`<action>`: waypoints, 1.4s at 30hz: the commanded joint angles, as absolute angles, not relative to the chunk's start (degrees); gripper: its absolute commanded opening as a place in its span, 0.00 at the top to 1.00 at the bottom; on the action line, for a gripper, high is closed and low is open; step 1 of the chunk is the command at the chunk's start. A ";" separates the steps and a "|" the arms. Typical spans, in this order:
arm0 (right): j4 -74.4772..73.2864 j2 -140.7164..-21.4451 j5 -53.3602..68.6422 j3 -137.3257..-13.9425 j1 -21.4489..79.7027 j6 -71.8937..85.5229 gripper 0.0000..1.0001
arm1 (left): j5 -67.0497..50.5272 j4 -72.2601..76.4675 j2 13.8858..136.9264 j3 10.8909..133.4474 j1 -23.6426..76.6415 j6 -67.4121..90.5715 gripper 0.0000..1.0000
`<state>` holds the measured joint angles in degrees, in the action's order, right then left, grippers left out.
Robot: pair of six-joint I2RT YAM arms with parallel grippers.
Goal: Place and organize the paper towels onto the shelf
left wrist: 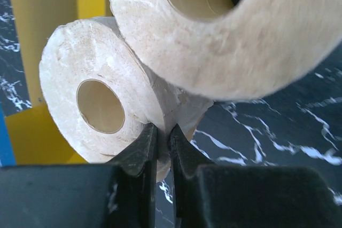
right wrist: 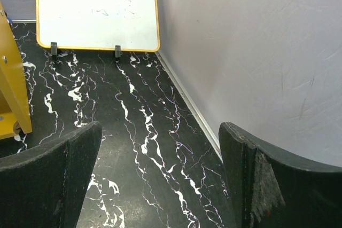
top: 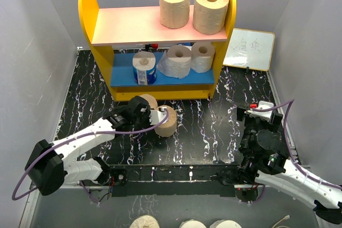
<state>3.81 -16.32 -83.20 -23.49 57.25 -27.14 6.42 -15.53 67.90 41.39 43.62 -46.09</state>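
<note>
Left gripper (left wrist: 162, 138): jaws closed to a slit; hold on paper cannot be determined. Tan-brown cylindrical paper towel roll (top: 168, 122) lies directly ahead at frame centre, touching, with its core axis toward the jaws, before the yellow-sided two-tier shelf (top: 88, 14). Right gripper (right wrist: 160, 177): wide open, empty, well apart.

Right wrist cam here: my pincer (right wrist: 160, 132) is wide open, with both black fingers (right wrist: 53, 185) poking up from the bottom and nothing between them but desk (right wrist: 133, 110), black with white marble veins. The whiteboard (right wrist: 96, 12) stands at the far end on two little black feet, with faint scribbles I can't read. The grey wall (right wrist: 256, 52) runs down the right, and a slice of the yellow shelf (right wrist: 10, 84) side shows at the left edge.
</note>
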 commanded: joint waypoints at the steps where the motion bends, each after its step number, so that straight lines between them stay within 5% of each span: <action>1: 6.42 -15.26 -83.06 -23.17 57.24 -27.92 0.11 | -1.90 -34.37 64.13 45.59 44.03 -47.08 1.00; 13: 6.59 -13.75 -83.06 -23.03 57.27 -28.20 0.12 | 0.11 -51.10 57.71 60.14 42.90 -58.36 1.00; 28: 6.59 -12.57 -83.24 -22.85 57.24 -28.38 0.12 | 6.28 -60.09 65.64 96.32 42.80 -62.43 1.00; 42: 6.59 -11.96 -82.84 -22.61 57.28 -28.30 0.11 | 7.53 -64.46 69.59 113.40 42.80 -74.10 1.00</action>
